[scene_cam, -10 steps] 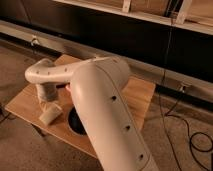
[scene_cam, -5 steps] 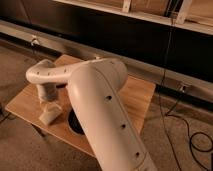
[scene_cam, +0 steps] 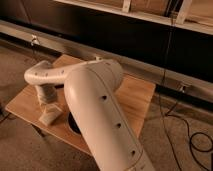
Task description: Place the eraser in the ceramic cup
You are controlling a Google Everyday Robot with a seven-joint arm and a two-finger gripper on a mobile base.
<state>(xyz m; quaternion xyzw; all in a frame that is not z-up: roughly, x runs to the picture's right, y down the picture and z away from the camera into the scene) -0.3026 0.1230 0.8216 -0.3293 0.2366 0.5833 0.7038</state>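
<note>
At the far left, a small white wall socket (scene_cam: 34,39) sits on a long pale rail that runs along the foot of a dark wall. Below it is a flat wooden table (scene_cam: 24,103) with a smooth, light top, straight edges and squared corners, standing on a dull, matte floor. Over the front left part of the table the gripper (scene_cam: 49,108) hangs from a short, ribbed-looking wrist and points straight down. Its jaws are spread, not clenched, and I cannot make out a hold on anything. Right under it, on the tabletop, lies the eraser (scene_cam: 48,119), a small pale, blocky piece with softened corners. Its colour runs into the fingertips above it, so I cannot tell whether they touch. Just to the right of the eraser is the cup (scene_cam: 73,126), a dark round vessel of which only a curved sliver of the left side shows. The rest is hidden behind the arm (scene_cam: 97,112), a thick, smooth, cream-coloured tube with a row of small dark holes along its side. The arm rises from the lower edge, bends at a rounded elbow and reaches left as a slimmer tube. On the right, past bare wood, thin black cables (scene_cam: 192,140) loop across the floor below a second socket (scene_cam: 183,88).
</note>
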